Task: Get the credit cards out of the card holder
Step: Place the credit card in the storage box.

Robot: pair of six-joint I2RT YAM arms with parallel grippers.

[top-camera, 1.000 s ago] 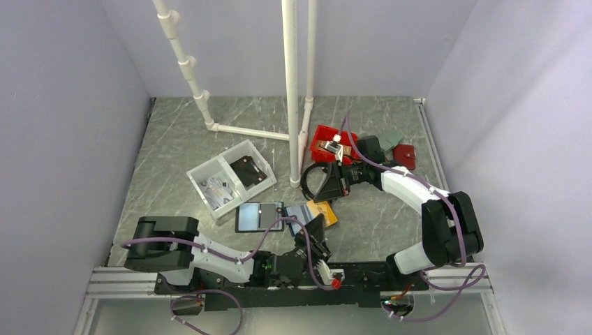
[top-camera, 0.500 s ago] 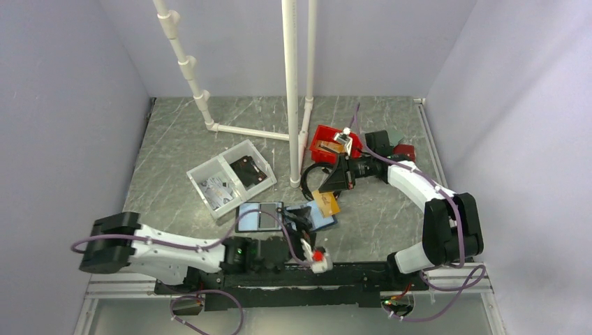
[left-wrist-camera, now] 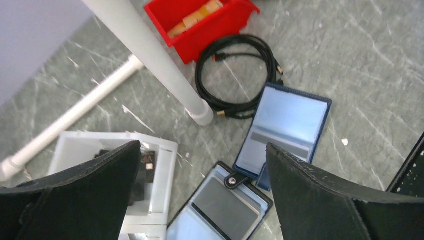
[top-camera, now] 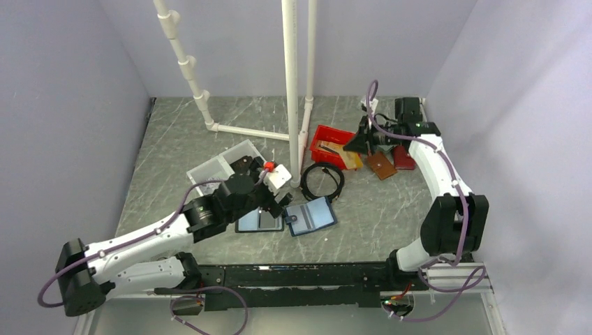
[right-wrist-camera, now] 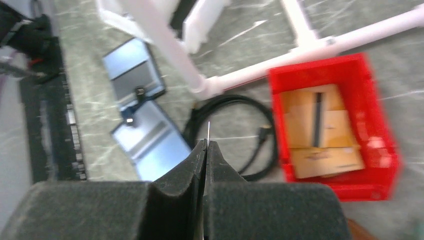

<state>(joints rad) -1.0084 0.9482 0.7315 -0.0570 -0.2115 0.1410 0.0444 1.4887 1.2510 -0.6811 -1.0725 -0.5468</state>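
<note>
The card holder (top-camera: 315, 216) lies open on the table, navy outside and light blue inside, also in the left wrist view (left-wrist-camera: 290, 125) and the right wrist view (right-wrist-camera: 150, 140). My left gripper (top-camera: 276, 202) hangs open above its left end, nothing between the jaws (left-wrist-camera: 202, 147). My right gripper (top-camera: 351, 146) hovers over the red bin (top-camera: 324, 132), shut (right-wrist-camera: 206, 142) on a gold-orange credit card (right-wrist-camera: 208, 130). Several gold-orange credit cards (right-wrist-camera: 320, 125) lie in the bin.
A black-edged folio (top-camera: 258, 218) lies just left of the card holder. A coiled black cable (top-camera: 322, 180) sits beside the upright white pipe (top-camera: 292, 91). A white divided tray (top-camera: 209, 174) stands at the left. A brown wallet (top-camera: 382, 165) and a red one (top-camera: 403, 157) lie under the right arm.
My left gripper opened, and its arm swung from the card holder to above the folio. The right arm carried the card from over the card holder back to the red bin.
</note>
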